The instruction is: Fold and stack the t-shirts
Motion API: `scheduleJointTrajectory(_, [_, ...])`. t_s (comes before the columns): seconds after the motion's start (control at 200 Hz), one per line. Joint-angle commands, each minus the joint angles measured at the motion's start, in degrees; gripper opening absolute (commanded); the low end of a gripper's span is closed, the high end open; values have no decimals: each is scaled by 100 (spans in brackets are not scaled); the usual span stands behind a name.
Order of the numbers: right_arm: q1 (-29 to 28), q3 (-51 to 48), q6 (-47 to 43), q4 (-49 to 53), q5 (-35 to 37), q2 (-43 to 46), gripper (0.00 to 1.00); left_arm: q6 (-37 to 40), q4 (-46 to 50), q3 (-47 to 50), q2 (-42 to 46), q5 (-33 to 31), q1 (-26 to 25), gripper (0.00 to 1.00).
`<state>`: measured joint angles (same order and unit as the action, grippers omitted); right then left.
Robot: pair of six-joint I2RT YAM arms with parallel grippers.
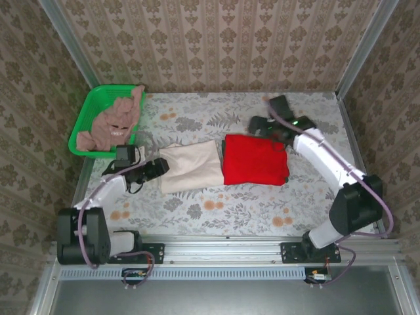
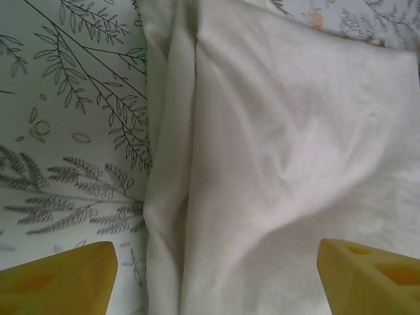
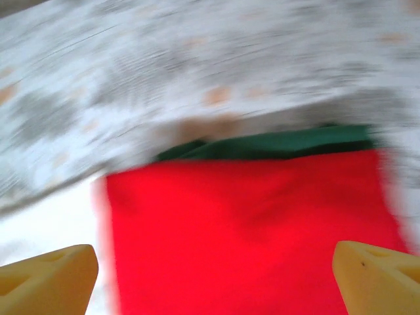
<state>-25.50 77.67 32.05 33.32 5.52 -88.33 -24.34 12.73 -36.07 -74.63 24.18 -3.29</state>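
From above, my left arm reaches low over the table (image 1: 216,203), with my left gripper (image 1: 159,168) at the folded cream t-shirt's (image 1: 190,166) left edge. My right arm stretches far, right gripper (image 1: 257,125) just beyond the red t-shirt (image 1: 254,159).

Left wrist: fingers (image 2: 59,279) spread wide, empty, over the cream cloth.

Right wrist, blurred: fingers (image 3: 46,279) wide above red, with the dark green t-shirt (image 3: 275,144) peeking out beyond.

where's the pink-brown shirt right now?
Top view, far left corner of the table: the pink-brown t-shirt lies crumpled in the green mesh basket, beyond the left gripper and left of the cream t-shirt.
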Motion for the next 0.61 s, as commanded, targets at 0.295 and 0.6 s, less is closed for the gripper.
scheduleJointTrajectory(0.295, [-1843,1328,311,77,135,-2564,77,-134,-552,-199,-1138,417,-80,53])
scheduleJointTrajectory(0.6, [-1912,2109,439,206,-194,-3624,68,-155,-563,139,-834,801,469,32])
